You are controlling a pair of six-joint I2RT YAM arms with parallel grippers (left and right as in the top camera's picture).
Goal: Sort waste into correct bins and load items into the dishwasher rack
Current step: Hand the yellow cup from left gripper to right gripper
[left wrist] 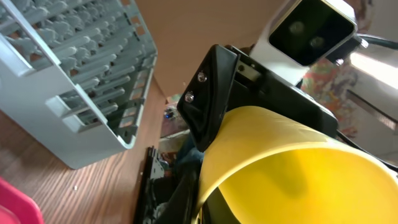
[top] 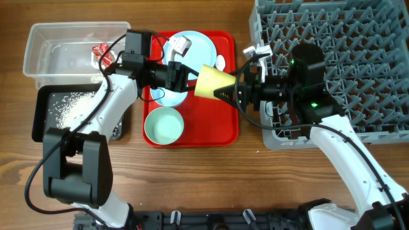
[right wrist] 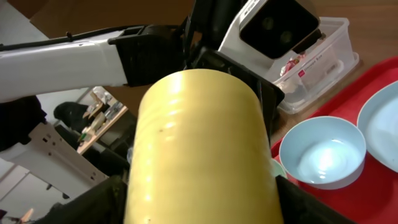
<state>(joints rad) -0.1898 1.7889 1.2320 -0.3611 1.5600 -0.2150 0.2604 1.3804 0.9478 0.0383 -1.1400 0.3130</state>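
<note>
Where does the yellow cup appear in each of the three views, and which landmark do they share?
Overhead: yellow cup at centre, over the red tray near its right edge.
Left wrist: lower right, very close.
Right wrist: centre, filling the picture.
Shared landmark: the red tray.

Dishwasher rack (top: 358, 38): grey, pegged, at the far right corner. Clear tub (top: 57, 64): far left corner, holds the crumpled red-and-white wrapper (top: 99, 51). Black tub (top: 37, 118): just in front of it by the left edge, with white rice grains (top: 64, 108) scattered inside. Pale-blue plate (top: 198, 45), far bowl (top: 167, 98) and near bowl (top: 164, 124): upright, mid-bench. Yellow cup (top: 211, 82): on its side, held off the surface, wide end facing left.
</note>
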